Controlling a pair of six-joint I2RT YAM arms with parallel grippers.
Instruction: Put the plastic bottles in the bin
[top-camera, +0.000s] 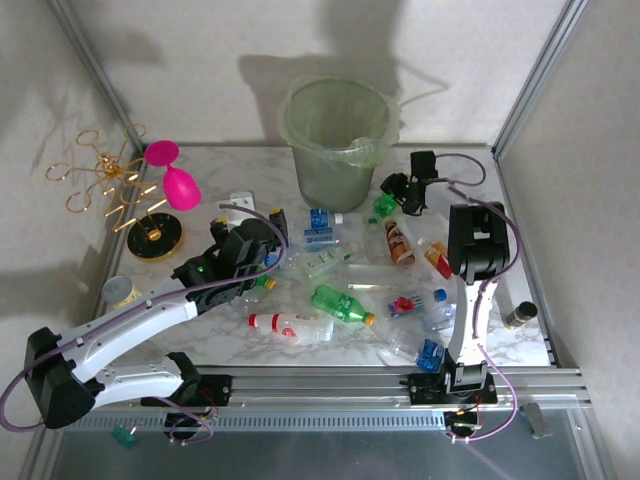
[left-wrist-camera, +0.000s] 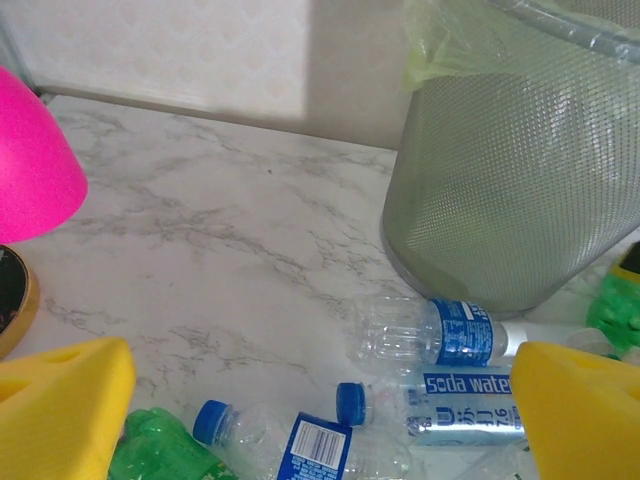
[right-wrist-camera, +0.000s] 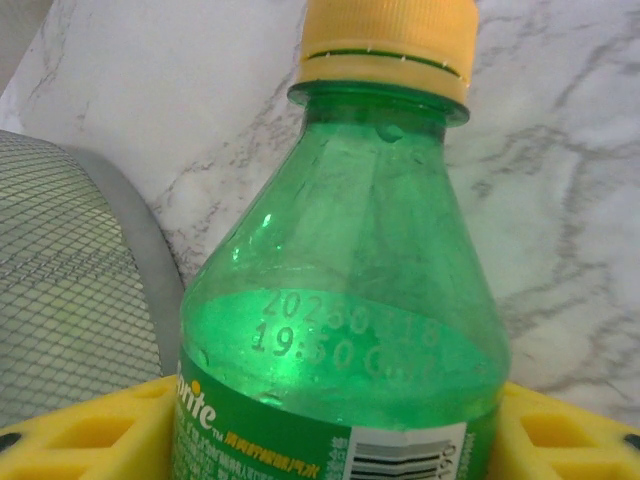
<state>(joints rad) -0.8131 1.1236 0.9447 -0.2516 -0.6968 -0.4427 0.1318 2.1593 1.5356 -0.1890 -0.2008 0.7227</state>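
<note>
Green plastic under a yellow cap, one bottle (right-wrist-camera: 340, 300) sits between the yellow fingers (right-wrist-camera: 90, 430) of the right gripper (top-camera: 398, 192), which from so close a view seem clenched against both its sides; it is just beside the bin (top-camera: 335, 175) on the marble desk (top-camera: 230, 172). Over clear blue-labelled bottles (left-wrist-camera: 440, 335) lying near the bin's foot, the left gripper (left-wrist-camera: 320, 420) hangs with its fingers spread wide, holding nothing.

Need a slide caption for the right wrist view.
Right gripper closed on green bottle, orange cap; bin wall at left, marble table behind.
</note>
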